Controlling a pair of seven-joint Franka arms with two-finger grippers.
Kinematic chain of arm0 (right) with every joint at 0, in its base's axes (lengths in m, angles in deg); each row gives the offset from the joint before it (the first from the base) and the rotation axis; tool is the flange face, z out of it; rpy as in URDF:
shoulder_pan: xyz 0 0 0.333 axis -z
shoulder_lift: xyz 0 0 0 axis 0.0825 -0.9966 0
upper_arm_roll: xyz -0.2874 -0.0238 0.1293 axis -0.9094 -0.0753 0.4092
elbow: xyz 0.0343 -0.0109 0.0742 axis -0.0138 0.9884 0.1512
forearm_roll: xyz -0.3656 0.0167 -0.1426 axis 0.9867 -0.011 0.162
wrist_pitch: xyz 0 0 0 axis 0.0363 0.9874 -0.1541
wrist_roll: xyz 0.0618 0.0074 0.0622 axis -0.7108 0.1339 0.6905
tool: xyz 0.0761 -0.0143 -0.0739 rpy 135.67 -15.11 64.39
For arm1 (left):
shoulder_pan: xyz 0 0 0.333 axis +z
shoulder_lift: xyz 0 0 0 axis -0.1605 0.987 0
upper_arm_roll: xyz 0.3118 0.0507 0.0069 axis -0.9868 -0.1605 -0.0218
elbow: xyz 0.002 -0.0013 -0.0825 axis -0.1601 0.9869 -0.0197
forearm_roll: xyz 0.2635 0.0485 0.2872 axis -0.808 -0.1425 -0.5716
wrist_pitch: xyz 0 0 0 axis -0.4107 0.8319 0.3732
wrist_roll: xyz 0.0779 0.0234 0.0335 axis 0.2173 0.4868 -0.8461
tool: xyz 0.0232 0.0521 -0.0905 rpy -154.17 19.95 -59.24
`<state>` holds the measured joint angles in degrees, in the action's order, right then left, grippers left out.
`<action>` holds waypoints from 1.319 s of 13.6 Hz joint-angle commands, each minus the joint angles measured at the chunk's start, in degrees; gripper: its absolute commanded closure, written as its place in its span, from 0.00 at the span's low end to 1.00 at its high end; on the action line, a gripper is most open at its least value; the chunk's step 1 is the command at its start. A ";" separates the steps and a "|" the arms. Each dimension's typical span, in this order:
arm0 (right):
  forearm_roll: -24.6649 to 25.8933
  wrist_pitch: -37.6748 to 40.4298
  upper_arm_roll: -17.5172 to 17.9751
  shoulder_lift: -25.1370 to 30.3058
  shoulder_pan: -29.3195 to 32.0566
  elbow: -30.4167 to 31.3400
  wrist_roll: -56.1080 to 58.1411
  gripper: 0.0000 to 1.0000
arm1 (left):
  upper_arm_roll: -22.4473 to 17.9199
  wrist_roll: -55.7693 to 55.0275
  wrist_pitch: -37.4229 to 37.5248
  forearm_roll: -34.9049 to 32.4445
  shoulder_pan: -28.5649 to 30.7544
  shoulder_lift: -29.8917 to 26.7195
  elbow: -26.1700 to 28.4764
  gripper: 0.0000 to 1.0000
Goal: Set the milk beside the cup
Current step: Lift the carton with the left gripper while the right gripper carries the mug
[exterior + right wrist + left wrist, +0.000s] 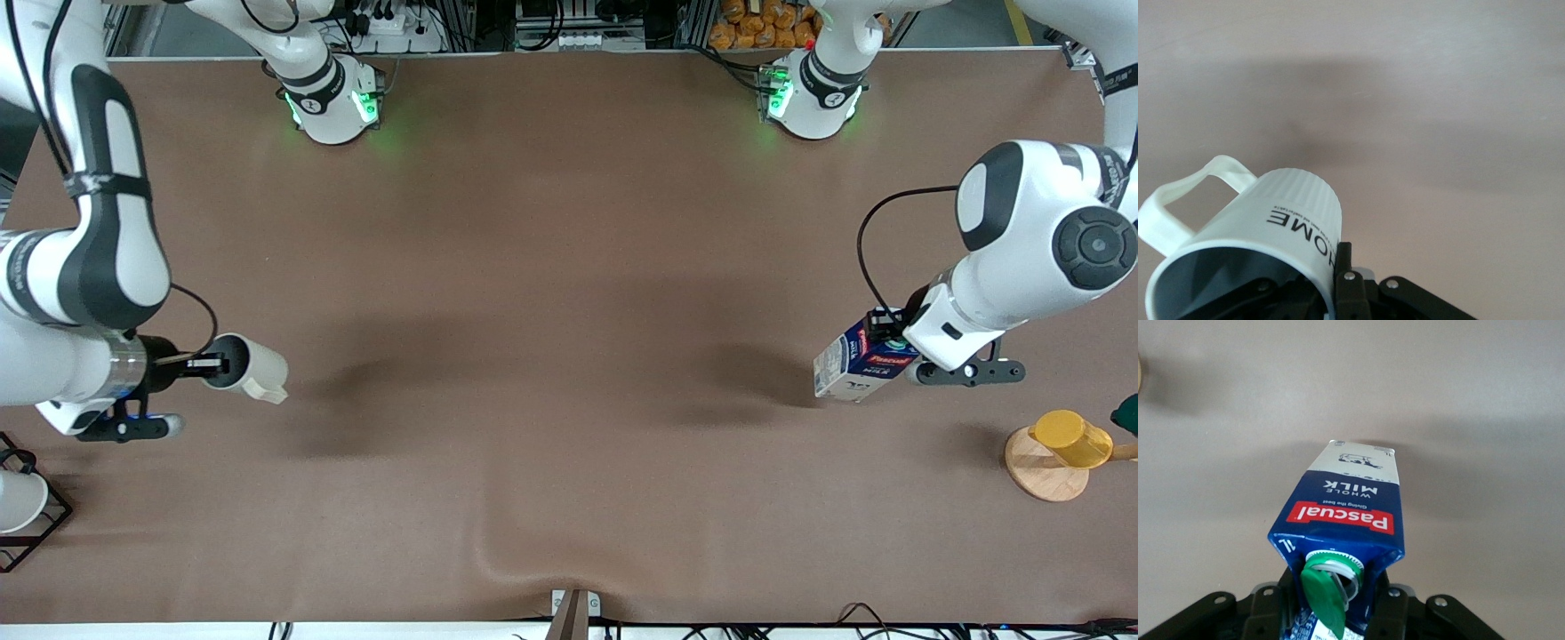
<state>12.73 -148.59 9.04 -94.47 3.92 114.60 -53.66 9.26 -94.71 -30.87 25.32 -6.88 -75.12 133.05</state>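
the left gripper [892, 348] is clamped on the gabled top of the milk [855, 362], up by the green cap [1327, 592], at the left arm's end of the table [551, 267]. the carton is close to upright, with its base pointing down toward the table, and from the front view i can't tell whether that base touches the cloth or hangs just over it. the right gripper [206, 363] has one finger inside the cup [247, 366] and one outside, pinching the wall at the rim; the cup leans, its handle [265, 390] on the side nearer the front camera.

what the next move turns on is the gap: carton and cup sit at about the same depth on the table but well apart, one at each arm's end, with bare brown cloth between them. the line joining them runs along the table's length, and the carton's long axis runs mostly down toward the table. my guess is that one or both arms must carry inward before the two can stand side by side.

the front view gives that whole spread, plus a yellow cup [1071, 437] on a wooden disc [1045, 467] near the milk and a white cup [18, 500] in a wire rack [40, 524] near the right arm. the left wrist view shows the carton's red logo and the cap flipped open; the right wrist view shows the finger on the rim and the grey inside.
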 commanded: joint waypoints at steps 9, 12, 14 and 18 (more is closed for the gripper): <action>-5.99 -3.53 -0.38 -4.50 -22.12 -2.14 -38.49 1.00 | 2.69 -0.06 6.58 2.05 0.19 -7.64 -1.95 0.55; -8.65 -10.45 -0.38 -7.49 -23.70 -2.23 -43.24 1.00 | 5.42 -2.96 8.00 2.49 0.28 -8.80 -3.27 0.54; -8.74 -15.02 -0.38 -9.34 -26.33 -2.23 -47.28 1.00 | 9.19 -6.02 10.10 2.58 0.27 -9.42 -3.27 0.54; -8.65 -18.46 -0.38 -11.98 -30.82 -2.05 -55.38 1.00 | 12.64 -11.75 10.29 2.84 -0.08 -7.75 -3.62 0.55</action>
<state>4.96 -166.24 9.35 -104.85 -25.09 114.05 -105.70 21.42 -105.36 -21.26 26.88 -7.26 -83.67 130.04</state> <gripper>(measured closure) 0.947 0.542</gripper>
